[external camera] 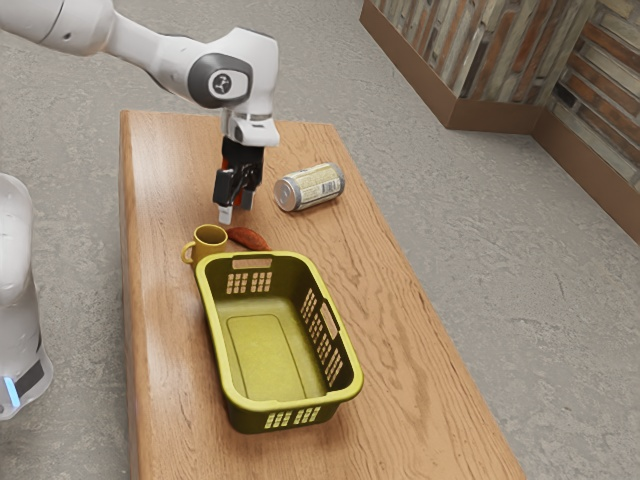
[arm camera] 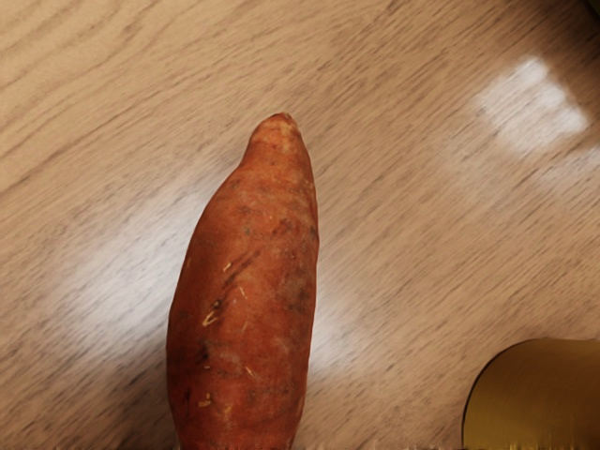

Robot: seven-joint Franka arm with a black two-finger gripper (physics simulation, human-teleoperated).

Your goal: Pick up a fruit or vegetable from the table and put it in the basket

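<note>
"Exterior view first: where is the sweet potato (external camera: 248, 239)?"

"Lying on the wooden counter (external camera: 400, 345), outside the basket (external camera: 268, 406). It is near one short side of the basket and next to the yellow mug (external camera: 211, 240)."

"And in the wrist view?"

"It runs in large from the lower edge, a rough orange-red skin with pale scars and a narrowed tip. There is bare wood between it and the mug's curved side. Beyond the mug, a dark corner comes in that I can't make out."

"What is the claw (external camera: 236, 210) doing?"

"It hangs over the counter, close to the sweet potato. Its two fingers stand apart, with nothing gripped that I can see. How wide the gap is, I can't say exactly."

"Any colour around it?"

"Orange-red patches (external camera: 238, 195) by the black parts of the claw. I can't tell what they belong to."

"And farther out?"

"The mug's handle points to the exterior view's left. A silver can (external camera: 312, 188) with a pale printed label lies on its side, towards the exterior view's right from the claw. The basket is yellow-green, upright, with slotted sides. The white arm (external camera: 150, 45) reaches in from the upper left, above a grey floor (external camera: 80, 170)."
</note>
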